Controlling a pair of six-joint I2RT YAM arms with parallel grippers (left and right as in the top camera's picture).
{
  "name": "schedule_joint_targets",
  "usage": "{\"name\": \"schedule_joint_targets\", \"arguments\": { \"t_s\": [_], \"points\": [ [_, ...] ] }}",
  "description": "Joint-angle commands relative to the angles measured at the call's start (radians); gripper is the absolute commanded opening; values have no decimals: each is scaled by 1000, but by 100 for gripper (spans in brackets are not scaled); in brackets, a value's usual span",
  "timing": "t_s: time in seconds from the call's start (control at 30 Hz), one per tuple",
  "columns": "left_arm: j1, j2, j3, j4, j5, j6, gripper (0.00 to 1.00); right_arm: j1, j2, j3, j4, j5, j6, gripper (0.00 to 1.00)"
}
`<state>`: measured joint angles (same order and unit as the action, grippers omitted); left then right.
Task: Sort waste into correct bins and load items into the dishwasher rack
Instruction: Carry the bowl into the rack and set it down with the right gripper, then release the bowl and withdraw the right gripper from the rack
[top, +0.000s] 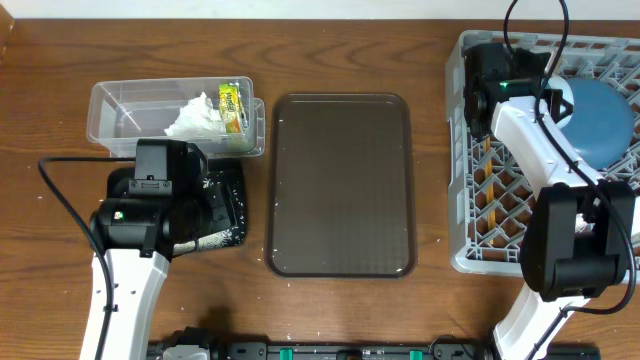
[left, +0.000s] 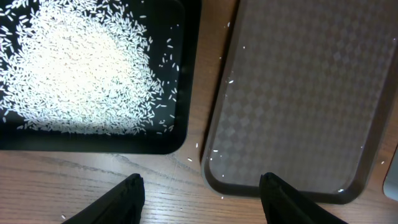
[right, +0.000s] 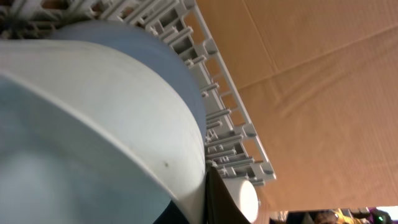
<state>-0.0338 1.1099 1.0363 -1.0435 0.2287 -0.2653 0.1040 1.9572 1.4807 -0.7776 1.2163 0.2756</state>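
The clear tub (top: 115, 110) holds the crumpled tissue (top: 195, 118) and the snack wrapper (top: 233, 106). The black tray (top: 232, 232) lies under my left arm; the left wrist view shows its rim (left: 184, 118) and a heap of rice (left: 81, 68) in it. My left gripper (left: 202, 193) is open and empty above the table between the black tray and the brown tray. In the dishwasher rack (top: 468, 150) stands the blue plate (top: 605, 125). My right gripper (right: 202, 205) is shut on the white bowl's rim (right: 93, 124) beside the plate (right: 168, 56). A pale cup (right: 244, 198) sits behind. The pink cup is out of view.
The large brown serving tray (top: 340, 180) lies in the middle, also in the left wrist view (left: 298, 93), with a few stray rice grains on it and on the wood nearby. Thin wooden sticks show in the rack's left part (top: 490, 195). A cardboard wall stands behind the rack (right: 311, 74).
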Motion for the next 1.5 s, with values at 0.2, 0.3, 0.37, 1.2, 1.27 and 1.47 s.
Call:
{"name": "schedule_joint_targets", "arguments": {
  "t_s": [0.2, 0.3, 0.37, 1.2, 1.27, 1.47],
  "points": [
    [5, 1, 4, -3, -13, 1, 63, 48, 35, -4, -187, -135, 234, 1],
    [5, 1, 4, -3, -13, 1, 63, 65, 35, -4, -203, -175, 241, 1],
    [5, 1, 4, -3, -13, 1, 63, 75, 35, -4, -204, -217, 240, 2],
    [5, 1, 4, -3, -13, 2, 63, 53, -165, -3, -268, -884, 161, 56],
    [5, 1, 4, -3, -13, 2, 63, 16, -231, -3, -269, -975, 121, 59],
    [5, 1, 4, 9, -13, 14, 73, -117, -360, -3, -325, -1198, 19, 76]
  ]
}}
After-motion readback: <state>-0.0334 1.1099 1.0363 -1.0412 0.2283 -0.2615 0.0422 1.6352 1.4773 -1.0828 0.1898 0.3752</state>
